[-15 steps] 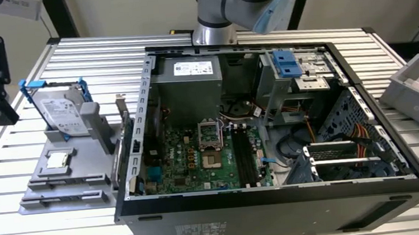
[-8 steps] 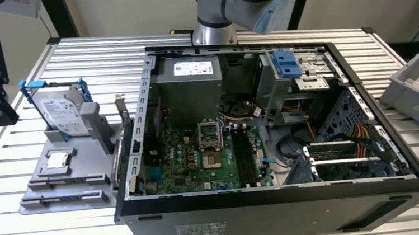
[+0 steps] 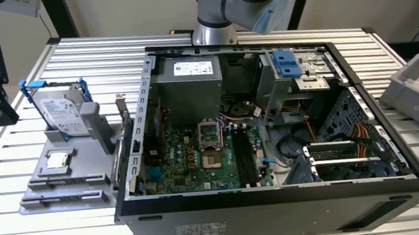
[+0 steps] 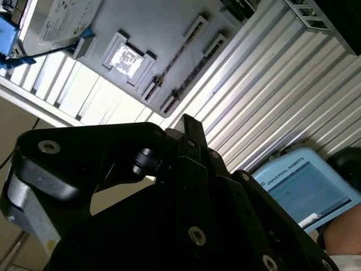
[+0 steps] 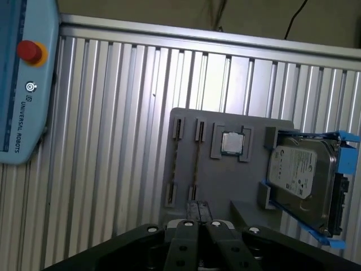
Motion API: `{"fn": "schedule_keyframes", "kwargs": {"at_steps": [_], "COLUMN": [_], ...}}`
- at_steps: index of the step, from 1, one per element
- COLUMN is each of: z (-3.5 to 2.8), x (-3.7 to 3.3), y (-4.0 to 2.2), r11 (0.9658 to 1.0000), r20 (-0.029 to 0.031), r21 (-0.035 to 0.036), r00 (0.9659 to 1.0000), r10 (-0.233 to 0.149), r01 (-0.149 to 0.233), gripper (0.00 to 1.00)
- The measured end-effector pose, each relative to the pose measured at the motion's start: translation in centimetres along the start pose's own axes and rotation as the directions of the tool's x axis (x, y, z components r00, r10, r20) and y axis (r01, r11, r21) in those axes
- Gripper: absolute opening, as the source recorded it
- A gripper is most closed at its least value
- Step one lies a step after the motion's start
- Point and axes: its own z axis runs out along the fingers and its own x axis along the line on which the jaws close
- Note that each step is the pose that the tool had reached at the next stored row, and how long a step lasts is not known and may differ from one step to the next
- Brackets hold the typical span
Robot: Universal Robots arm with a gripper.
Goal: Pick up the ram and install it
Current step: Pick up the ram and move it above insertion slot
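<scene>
Meanwhile, closed fingers (image 5: pixel 193 210) hover over the grey holder (image 5: pixel 225 183) cradling the ram (image 5: pixel 195 164).

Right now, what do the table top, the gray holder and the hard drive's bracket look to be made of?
Table top: ribbed bare metal, likely aluminium, dull sheen. Gray holder: matte plastic, probably, no glare. Bracket: glossy blue plastic, seemingly.

Bright, even light; glare whitens the chip (image 4: pixel 125 58) in the second wrist view (table slats (image 4: pixel 265 84) gleam too)
</scene>
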Motion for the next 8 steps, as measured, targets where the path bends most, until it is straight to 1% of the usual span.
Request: {"fn": "schedule_keyframes", "kwargs": {"at_steps": [8], "z": [0.0], "x": [0.0], "y": [0.0], "r11": [1.0], "r20": [-0.0001], "r21": [0.0], "r00": [1.0], "r10": [-0.006], "r01": [0.006], "gripper": [0.0]}}
